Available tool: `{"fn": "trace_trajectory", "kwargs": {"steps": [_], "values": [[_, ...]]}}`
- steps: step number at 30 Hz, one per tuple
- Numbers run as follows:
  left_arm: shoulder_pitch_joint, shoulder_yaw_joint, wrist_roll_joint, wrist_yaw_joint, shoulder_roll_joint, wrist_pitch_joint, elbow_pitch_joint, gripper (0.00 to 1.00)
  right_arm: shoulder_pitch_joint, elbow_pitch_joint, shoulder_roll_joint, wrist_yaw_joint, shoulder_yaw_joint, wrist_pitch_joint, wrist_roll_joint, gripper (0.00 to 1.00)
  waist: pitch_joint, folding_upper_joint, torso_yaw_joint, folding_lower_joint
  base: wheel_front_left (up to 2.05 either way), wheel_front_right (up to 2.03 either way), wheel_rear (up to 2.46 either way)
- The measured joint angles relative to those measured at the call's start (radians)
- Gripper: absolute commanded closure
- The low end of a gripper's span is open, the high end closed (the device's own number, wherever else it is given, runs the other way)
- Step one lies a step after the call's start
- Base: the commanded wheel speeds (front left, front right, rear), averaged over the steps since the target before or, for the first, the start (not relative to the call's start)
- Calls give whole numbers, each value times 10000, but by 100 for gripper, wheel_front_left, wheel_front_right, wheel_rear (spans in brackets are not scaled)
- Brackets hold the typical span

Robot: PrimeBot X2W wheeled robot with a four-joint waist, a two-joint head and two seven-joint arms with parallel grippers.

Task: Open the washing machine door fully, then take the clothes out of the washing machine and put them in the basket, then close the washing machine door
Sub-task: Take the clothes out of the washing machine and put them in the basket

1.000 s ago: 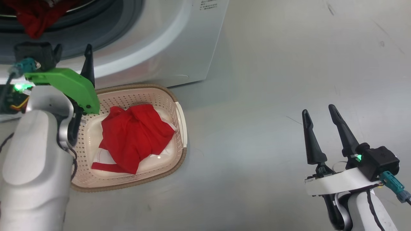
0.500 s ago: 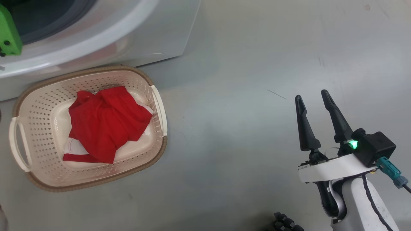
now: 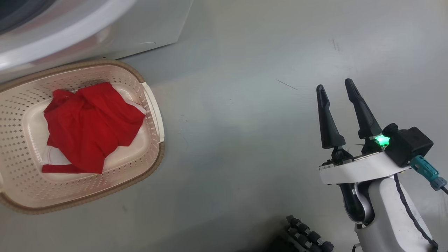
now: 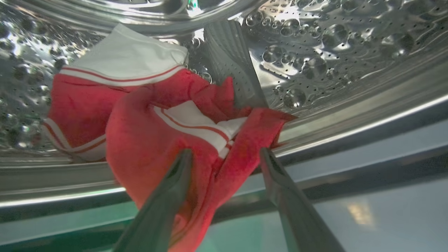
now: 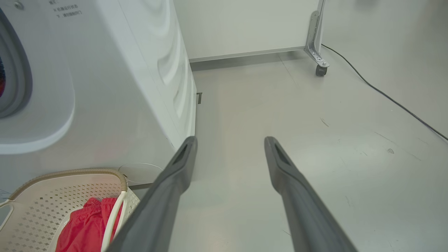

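Inside the steel drum [image 4: 332,52] lies a red jersey [image 4: 147,140] with white and red trim, one fold hanging over the drum's lip. My left gripper [image 4: 225,154] is open, its fingers either side of that fold. The white washing machine [image 3: 87,31] fills the upper left of the head view. Below it stands the cream basket [image 3: 159,154] holding a red garment [image 3: 87,122]. My right gripper [image 3: 335,84] hovers open and holding nothing over the floor, well right of the basket. The washing machine door is out of view.
The right wrist view looks along the machine's side [image 5: 105,87] with the basket [image 5: 42,206] at lower left. A caster leg [image 5: 316,52] and a dark cable [image 5: 385,94] are on the grey floor at the far right. A black ribbed part [image 3: 304,238] is at the head view's bottom edge.
The head camera has swung right, so machine and basket slid left in the picture. My left arm, beside the basket a second ago, has left the head view. The right gripper stays open.
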Motion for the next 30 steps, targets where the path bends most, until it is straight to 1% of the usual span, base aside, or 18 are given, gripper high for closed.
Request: {"fn": "trace_trajectory", "kwargs": {"steps": [7,9,10,11,13,18,22,25,30], "values": [[-372,82,54,209,270,330,395,0,-197,-10,8,-17,86,0,267,0,257,0,-239,0,0,0,0],[-453,88,73,370,288,370,483,0,-247,-8,8,-19,98,0,276,0,289,0,-282,-1,0,0,0],[-486,84,119,378,303,382,508,25,-282,-6,8,-21,102,0,278,0,301,0,-298,-1,0,0,0],[-524,88,132,378,305,416,535,57,-301,-6,8,-21,104,0,288,0,311,0,-308,-1,0,0,0],[-592,77,148,408,307,462,593,100,-306,-2,8,-33,113,0,297,0,325,0,-321,-1,0,0,0],[-660,58,178,464,303,454,719,100,-342,15,8,-35,138,0,368,0,335,0,-318,-1,0,0,0],[-665,27,178,462,251,211,846,100,-419,48,8,-105,88,0,366,0,264,0,-266,-1,0,0,0],[-668,19,178,453,203,-136,836,100,-444,69,8,-107,21,0,360,0,194,0,-199,-1,0,0,0],[-667,36,155,430,-61,-871,715,100,-446,117,6,-121,-71,0,320,0,39,0,-51,-1,0,0,0]]}}
